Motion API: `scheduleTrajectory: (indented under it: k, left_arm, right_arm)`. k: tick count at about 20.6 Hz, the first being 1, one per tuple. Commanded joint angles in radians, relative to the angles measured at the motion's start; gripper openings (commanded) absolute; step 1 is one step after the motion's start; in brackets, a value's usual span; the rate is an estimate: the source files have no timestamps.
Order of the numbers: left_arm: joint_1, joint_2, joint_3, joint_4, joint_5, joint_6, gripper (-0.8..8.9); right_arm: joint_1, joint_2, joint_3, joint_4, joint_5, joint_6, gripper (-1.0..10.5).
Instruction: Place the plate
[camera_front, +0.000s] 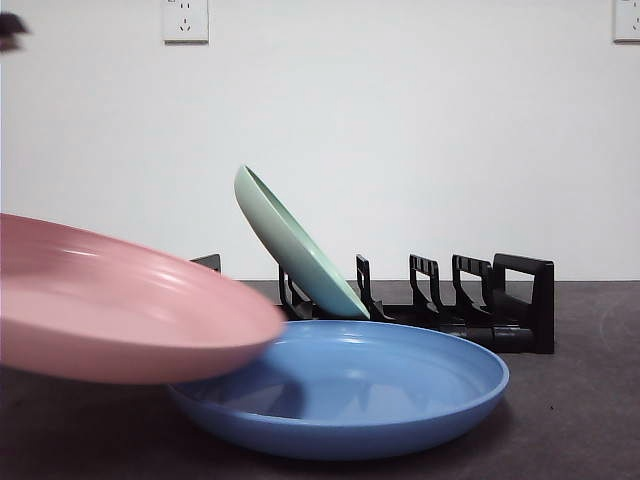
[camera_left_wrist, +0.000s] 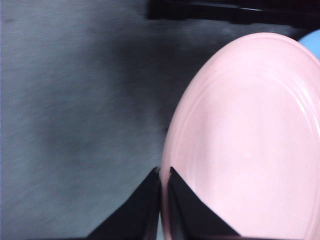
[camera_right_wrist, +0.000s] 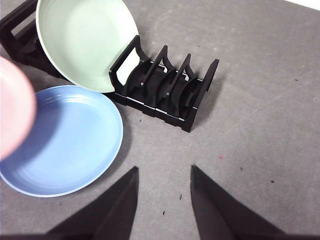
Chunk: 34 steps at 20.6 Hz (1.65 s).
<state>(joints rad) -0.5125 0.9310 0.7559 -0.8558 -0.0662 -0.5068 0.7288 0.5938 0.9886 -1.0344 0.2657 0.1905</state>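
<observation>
The left tool (camera_left_wrist: 161, 172) is pinching the pink plate (camera_front: 120, 310) by its rim, holding it above the worktop (camera_right_wrist: 260, 100) beside the blue plate (camera_front: 350, 385), and should lower it flat onto the blue plate, while the right tool (camera_right_wrist: 162, 172) is waiting spread.

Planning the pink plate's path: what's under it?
Under the pink plate, held by the left gripper, lies the blue plate's near rim; the table beneath is hidden.

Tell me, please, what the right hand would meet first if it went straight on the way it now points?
Probably just bare table: the open right hand aims at grey surface, with the black rack off to one side, though depth is unclear.
</observation>
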Motion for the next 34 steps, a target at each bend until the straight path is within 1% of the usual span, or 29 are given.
scheduleTrajectory:
  k: [1, 4, 10, 13, 17, 21, 24, 25, 26, 27, 28, 29, 32, 34]
  left_arm:
    - [-0.052, 0.084, 0.008, 0.076, 0.034, -0.06, 0.08]
    - [-0.099, 0.171, 0.008, 0.144, 0.063, -0.085, 0.08]
    - [-0.153, 0.309, 0.009, 0.275, 0.115, -0.119, 0.08]
    - [-0.158, 0.384, 0.012, 0.367, 0.175, -0.145, 0.08]
    - [-0.158, 0.448, 0.017, 0.446, 0.182, -0.169, 0.08]
    - [-0.158, 0.499, 0.023, 0.495, 0.183, -0.193, 0.08]
    - [-0.158, 0.514, 0.023, 0.524, 0.182, -0.194, 0.09]
    - [-0.158, 0.514, 0.023, 0.539, 0.182, -0.196, 0.25]
    - [-0.158, 0.514, 0.023, 0.542, 0.182, -0.211, 0.84]
    - [-0.157, 0.514, 0.023, 0.538, 0.183, -0.217, 1.75]
    - [-0.157, 0.514, 0.023, 0.527, 0.182, -0.217, 2.37]
    - [-0.157, 0.514, 0.023, 0.513, 0.182, -0.217, 2.78]
    - [-0.152, 0.478, 0.025, 0.45, 0.183, -0.194, 2.92]
    - [-0.143, 0.385, 0.025, 0.413, 0.183, -0.132, 2.91]
  right_arm:
    - [0.006, 0.003, 0.01, 0.008, 0.005, 0.013, 1.7]
    - [0.006, 0.003, 0.01, 0.008, 0.005, 0.013, 1.7]
    - [0.006, 0.003, 0.01, 0.007, 0.004, 0.013, 1.7]
    - [0.006, 0.003, 0.01, 0.005, 0.005, 0.013, 1.7]
    - [0.006, 0.003, 0.01, 0.0, 0.005, 0.013, 1.7]
    - [0.006, 0.003, 0.01, 0.0, 0.004, 0.013, 1.7]
    - [0.006, 0.003, 0.01, 0.0, 0.004, 0.013, 1.7]
    - [0.006, 0.003, 0.01, -0.001, 0.004, 0.013, 1.7]
    - [0.006, 0.003, 0.01, -0.001, 0.004, 0.013, 1.7]
    - [0.006, 0.003, 0.01, -0.001, 0.004, 0.013, 1.7]
    - [0.006, 0.003, 0.01, -0.001, 0.004, 0.013, 1.7]
    - [0.006, 0.003, 0.01, -0.001, 0.004, 0.013, 1.7]
    - [0.006, 0.003, 0.01, -0.001, 0.004, 0.013, 1.7]
    - [0.006, 0.003, 0.01, -0.001, 0.003, 0.013, 1.7]
